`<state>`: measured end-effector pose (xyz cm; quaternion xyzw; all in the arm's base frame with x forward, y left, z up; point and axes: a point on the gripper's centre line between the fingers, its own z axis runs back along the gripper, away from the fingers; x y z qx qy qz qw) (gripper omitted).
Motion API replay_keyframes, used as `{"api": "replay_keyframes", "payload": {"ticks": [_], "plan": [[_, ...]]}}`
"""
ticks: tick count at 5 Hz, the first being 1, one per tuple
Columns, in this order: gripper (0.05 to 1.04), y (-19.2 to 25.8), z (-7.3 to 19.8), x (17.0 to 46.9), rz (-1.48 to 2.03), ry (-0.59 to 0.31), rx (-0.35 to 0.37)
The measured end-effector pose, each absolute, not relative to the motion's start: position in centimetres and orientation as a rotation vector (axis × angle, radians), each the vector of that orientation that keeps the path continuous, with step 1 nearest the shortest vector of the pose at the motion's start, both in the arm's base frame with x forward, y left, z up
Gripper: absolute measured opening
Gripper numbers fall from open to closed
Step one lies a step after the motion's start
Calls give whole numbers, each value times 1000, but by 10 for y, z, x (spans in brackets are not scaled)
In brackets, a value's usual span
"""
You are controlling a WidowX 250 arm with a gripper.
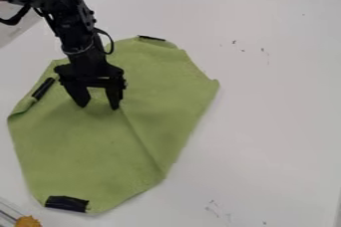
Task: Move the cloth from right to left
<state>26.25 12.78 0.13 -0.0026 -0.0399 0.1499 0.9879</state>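
- Nearest to me, between seven and eight o'clock, sits an orange-brown lump point(28, 221), just beside a clear-edged thing point(8, 213) cut off by the corner.
- Green cloth point(86, 146), the piece to be moved, lies spread on the pale tabletop point(273, 121), from near the middle out toward eight and nine o'clock.
- Black strips mark the cloth's rim: one point(67, 203) at its seven o'clock, one point(43, 88) at its ten, one point(152, 38) just past its twelve.
- From beside the gripper point(98, 106), a crease runs across the cloth toward five o'clock.
- Black and bulky, the arm point(73, 22) enters at eleven o'clock, its gripper pointing down over the cloth's upper part.
- Its jaws look released, parted with green showing between; whether the tips touch the cloth, I can't tell.
- Small dark marks point(234, 42) dot the tabletop between one and two o'clock.
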Motion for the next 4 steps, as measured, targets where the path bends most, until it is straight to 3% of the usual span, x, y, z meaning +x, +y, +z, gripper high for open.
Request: {"api": "replay_keyframes", "payload": {"ticks": [4], "plan": [[998, 172, 4, 248, 312, -42, 42]]}}
